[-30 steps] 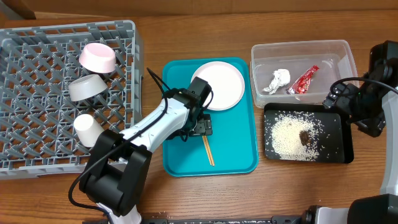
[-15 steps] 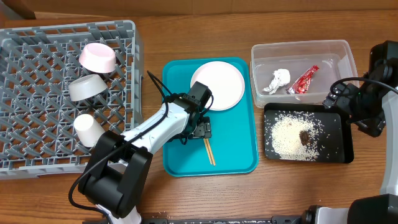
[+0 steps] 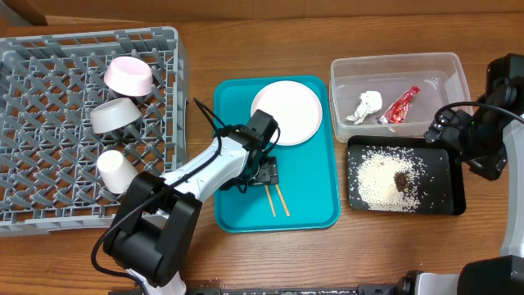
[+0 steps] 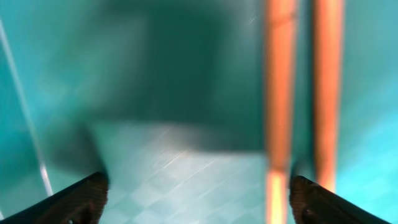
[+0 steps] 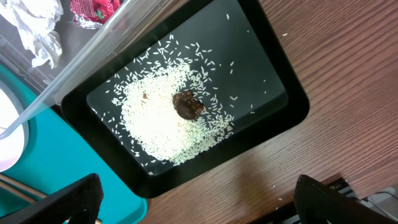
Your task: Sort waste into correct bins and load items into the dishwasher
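My left gripper (image 3: 266, 172) is open and low over the teal tray (image 3: 315, 192), partway along two wooden chopsticks (image 3: 279, 199). In the left wrist view one chopstick (image 4: 279, 93) lies just inside the right finger and the other (image 4: 326, 93) just outside it. The white plate (image 3: 286, 112) lies on the tray behind. My right gripper (image 5: 199, 208) is open and empty beside the black tray (image 3: 449, 195), which holds rice (image 5: 168, 124) and a brown lump (image 5: 188, 104). The clear tub (image 3: 399, 64) holds the tissue (image 3: 368, 105) and red wrapper (image 3: 399, 106).
The grey rack (image 3: 49, 98) at the left holds a pink dish (image 3: 129, 75), a grey bowl (image 3: 113, 115) and a white cup (image 3: 115, 170). A few rice grains lie on the wooden table (image 5: 348, 124) near the black tray.
The two chopsticks, lying together before, now lie apart side by side. My left gripper has shifted slightly over them. The right arm has not moved.
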Action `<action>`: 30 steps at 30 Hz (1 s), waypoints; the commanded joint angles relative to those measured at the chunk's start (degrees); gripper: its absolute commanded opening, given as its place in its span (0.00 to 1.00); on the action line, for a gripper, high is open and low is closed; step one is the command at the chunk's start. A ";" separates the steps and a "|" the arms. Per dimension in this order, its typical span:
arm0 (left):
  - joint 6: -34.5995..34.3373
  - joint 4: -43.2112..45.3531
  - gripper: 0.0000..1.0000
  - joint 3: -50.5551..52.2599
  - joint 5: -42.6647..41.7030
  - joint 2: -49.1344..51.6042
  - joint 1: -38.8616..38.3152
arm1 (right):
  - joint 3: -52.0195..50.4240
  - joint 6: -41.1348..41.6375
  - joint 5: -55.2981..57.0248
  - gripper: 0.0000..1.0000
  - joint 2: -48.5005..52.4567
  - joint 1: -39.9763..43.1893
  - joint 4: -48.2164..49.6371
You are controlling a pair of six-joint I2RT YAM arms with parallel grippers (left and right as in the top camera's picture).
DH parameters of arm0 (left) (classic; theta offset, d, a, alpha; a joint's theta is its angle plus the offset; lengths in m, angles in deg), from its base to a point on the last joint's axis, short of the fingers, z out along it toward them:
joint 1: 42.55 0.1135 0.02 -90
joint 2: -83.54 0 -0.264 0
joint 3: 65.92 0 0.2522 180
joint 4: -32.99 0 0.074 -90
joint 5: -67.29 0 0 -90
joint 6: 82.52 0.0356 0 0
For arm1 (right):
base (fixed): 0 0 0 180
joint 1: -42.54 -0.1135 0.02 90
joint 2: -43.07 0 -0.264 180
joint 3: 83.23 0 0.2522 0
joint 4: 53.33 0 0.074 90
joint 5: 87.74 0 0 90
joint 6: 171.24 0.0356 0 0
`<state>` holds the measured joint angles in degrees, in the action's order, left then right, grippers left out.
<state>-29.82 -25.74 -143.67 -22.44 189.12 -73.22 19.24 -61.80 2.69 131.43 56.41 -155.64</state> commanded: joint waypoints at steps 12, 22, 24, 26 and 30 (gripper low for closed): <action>0.00 -3.91 0.04 0.17 2.99 0.04 3.50 | 0.52 -0.35 -0.11 1.00 -0.85 0.09 -0.09; 7.21 -12.31 0.04 -12.98 6.40 -6.75 7.23 | 0.52 -0.37 -0.11 1.00 -0.85 0.09 -0.04; 9.29 -14.99 0.04 -16.72 8.35 -8.87 8.09 | 0.52 -0.35 -0.11 1.00 -0.85 0.09 -0.07; 11.65 -17.25 0.04 -19.76 10.43 -10.75 9.20 | 0.52 -0.37 -0.11 1.00 -0.85 0.09 -0.07; 15.10 -19.56 0.04 -22.05 15.98 -14.10 13.77 | 0.52 -0.35 -0.11 1.00 -0.85 0.09 0.11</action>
<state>-19.46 -44.14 -164.54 -13.19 177.34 -62.95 19.24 -61.82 2.62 131.43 56.41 -155.73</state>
